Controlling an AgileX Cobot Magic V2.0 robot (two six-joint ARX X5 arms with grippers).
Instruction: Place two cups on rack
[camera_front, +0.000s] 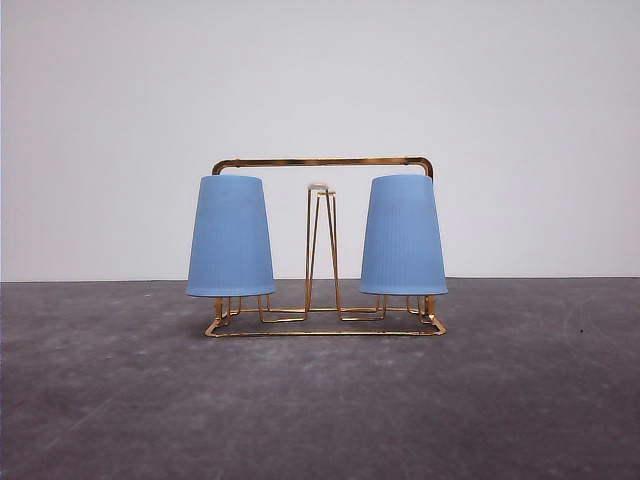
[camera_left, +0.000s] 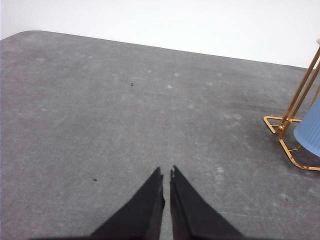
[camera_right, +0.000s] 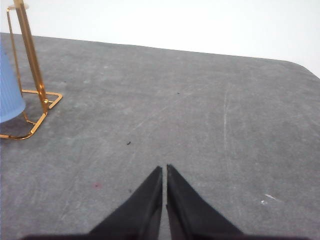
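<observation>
Both cups seated on rack; task looks complete.
Left cup (camera_front: 231, 236) and right cup (camera_front: 403, 235) hang inverted over the outer pegs of the rack (camera_front: 322, 161), mid tabletop (camera_front: 320, 400); middle peg (camera_front: 319, 186) bare. Left hand (camera_left: 166, 172) and right hand (camera_right: 164, 170) clenched, grasping nothing, well apart from rack; nothing obstructs.

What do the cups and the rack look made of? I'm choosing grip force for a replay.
The cups, left and right, look like light-blue matte plastic: opaque, evenly coloured, finely ribbed, with no glare. The rack looks like thin metal wire with a shiny gold finish, glinting along its top bar; the free middle peg's tip is white, possibly a plastic or rubber cap.
</observation>
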